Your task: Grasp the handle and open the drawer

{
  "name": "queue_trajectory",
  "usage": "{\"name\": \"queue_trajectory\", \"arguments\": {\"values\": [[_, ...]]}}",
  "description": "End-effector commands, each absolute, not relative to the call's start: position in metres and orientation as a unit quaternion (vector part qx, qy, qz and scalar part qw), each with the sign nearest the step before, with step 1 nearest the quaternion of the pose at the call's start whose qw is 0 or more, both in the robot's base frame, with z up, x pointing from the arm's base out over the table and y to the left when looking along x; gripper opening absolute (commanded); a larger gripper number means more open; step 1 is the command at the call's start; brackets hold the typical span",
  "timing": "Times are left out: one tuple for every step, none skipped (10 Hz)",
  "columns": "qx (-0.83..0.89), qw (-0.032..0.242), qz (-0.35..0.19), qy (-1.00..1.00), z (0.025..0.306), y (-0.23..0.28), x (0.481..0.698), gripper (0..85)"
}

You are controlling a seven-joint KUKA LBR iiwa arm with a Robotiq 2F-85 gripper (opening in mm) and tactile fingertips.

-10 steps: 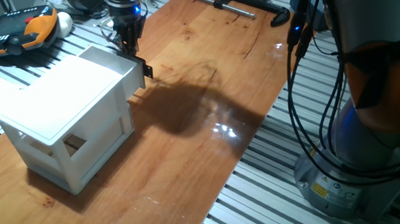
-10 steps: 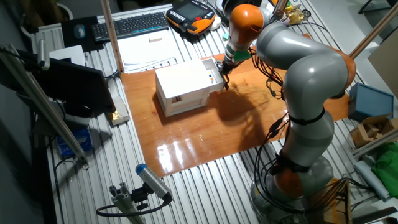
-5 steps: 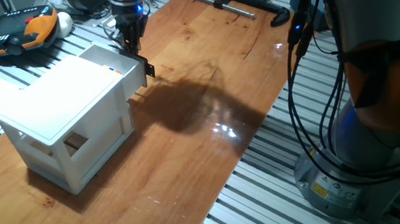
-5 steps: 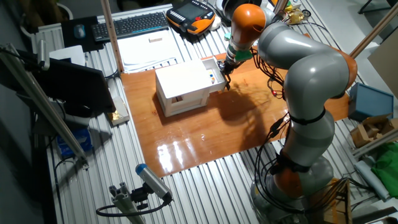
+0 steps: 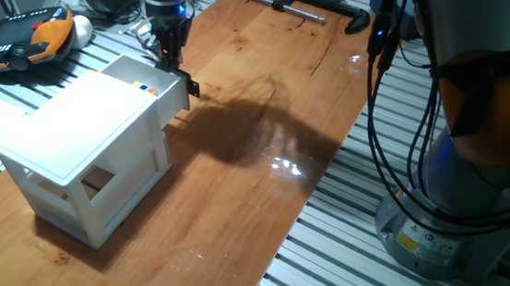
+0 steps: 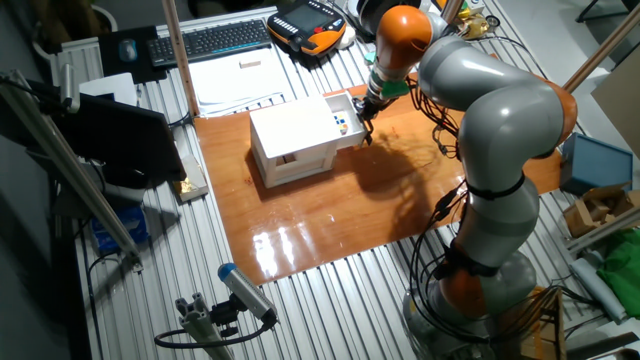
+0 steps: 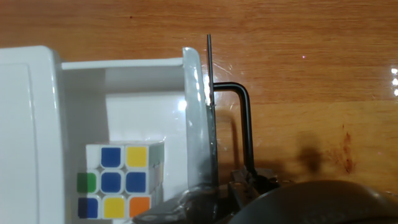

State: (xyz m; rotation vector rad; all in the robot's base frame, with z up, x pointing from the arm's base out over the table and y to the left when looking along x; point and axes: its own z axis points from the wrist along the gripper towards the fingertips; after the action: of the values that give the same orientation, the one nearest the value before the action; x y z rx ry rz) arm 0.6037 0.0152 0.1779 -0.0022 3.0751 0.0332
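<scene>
The white drawer point(image 5: 144, 82) sticks partly out of the top of the white cabinet point(image 5: 79, 146). A Rubik's cube point(image 7: 115, 182) lies inside it. The black handle point(image 5: 189, 87) juts from the drawer front. In the hand view the handle point(image 7: 246, 124) is a thin black bent bar beside the drawer wall point(image 7: 194, 112). My gripper point(image 5: 169, 50) stands over the drawer front and is shut on the handle, with dark fingers point(image 7: 249, 183) closed at its lower end. In the other fixed view the gripper point(image 6: 365, 112) sits at the drawer point(image 6: 343, 117).
An orange teach pendant point(image 5: 24, 35) lies at the far left. A black clamp point(image 5: 304, 4) sits on the far end of the wooden table point(image 5: 262, 162). The arm's base point(image 5: 452, 216) stands on the right. A keyboard point(image 6: 210, 40) lies behind the cabinet.
The gripper has moved a little away from the cabinet with the handle in it. The drawer has slid further out, and the cube inside now shows.
</scene>
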Motion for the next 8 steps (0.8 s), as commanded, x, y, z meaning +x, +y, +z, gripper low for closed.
{"name": "queue_trajectory", "arguments": {"values": [[0.0,0.033,0.011,0.999,0.1774,0.0141,0.6035,0.7],[0.0,0.033,0.011,0.999,0.1769,0.0129,0.6036,0.7],[0.0,0.033,0.011,0.999,0.1769,0.0114,0.6038,0.7],[-0.001,0.033,0.011,0.999,0.1771,0.0104,0.6039,0.7],[-0.002,0.033,0.01,0.999,0.177,0.0092,0.6039,0.7],[-0.001,0.034,0.01,0.999,0.1771,0.0083,0.6039,0.7],[-0.001,0.034,0.01,0.999,0.1779,0.0076,0.6039,0.7],[-0.002,0.034,0.009,0.999,0.178,0.0071,0.604,0.7]]}}
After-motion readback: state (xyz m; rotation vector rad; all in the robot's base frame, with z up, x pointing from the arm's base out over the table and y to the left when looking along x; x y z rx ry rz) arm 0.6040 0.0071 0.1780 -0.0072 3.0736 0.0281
